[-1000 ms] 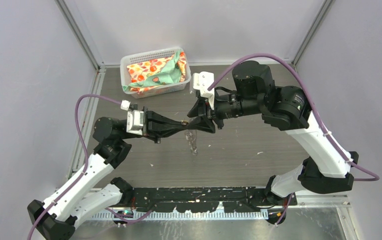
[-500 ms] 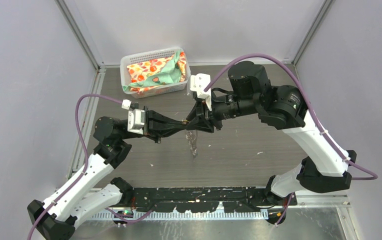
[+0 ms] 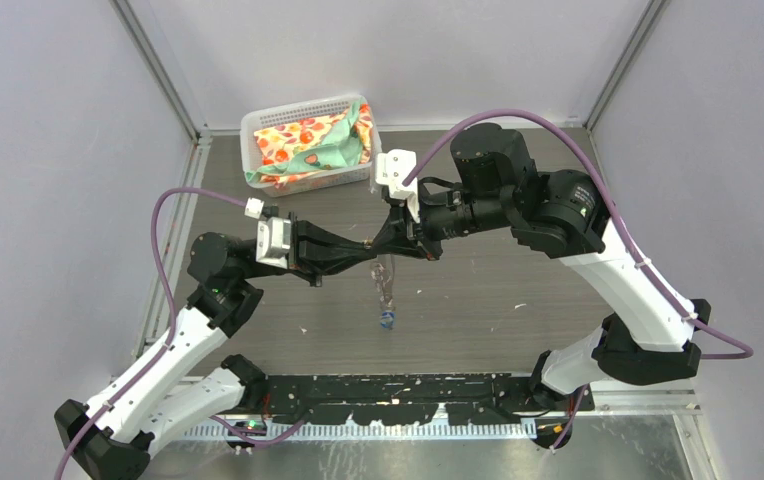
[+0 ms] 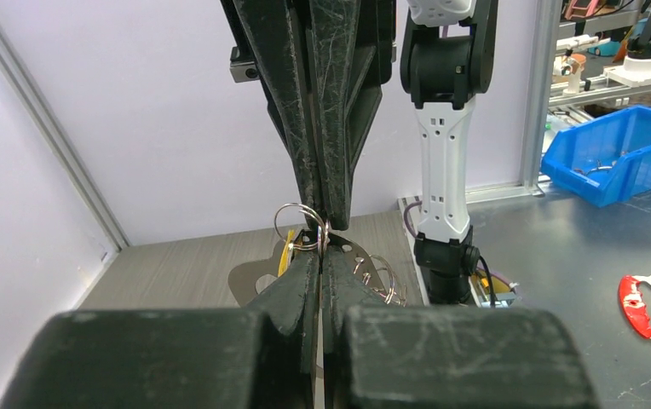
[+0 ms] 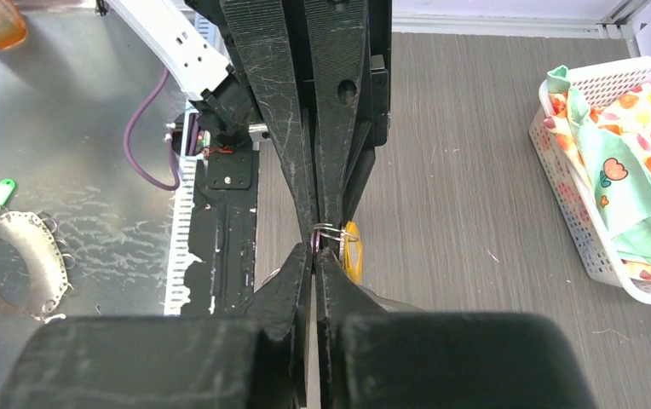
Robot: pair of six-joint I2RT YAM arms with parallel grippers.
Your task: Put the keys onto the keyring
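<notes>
left gripper (image 3: 366, 247) and right gripper (image 3: 378, 243) meet midair, both pressed together on the small wire ring (image 4: 292, 223) of the yellow key (image 4: 285, 254), the keyring (image 3: 386, 285) hanging below with the blue key (image 3: 388, 320) seemingly attached, the yellow one apparently left to join

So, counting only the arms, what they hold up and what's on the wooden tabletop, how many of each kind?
Robot arms: 2, left arm and right arm
Keys: 2, blue key and yellow key
Keyring: 1
Basket: 1
Cloth: 1
Total: 7
</notes>
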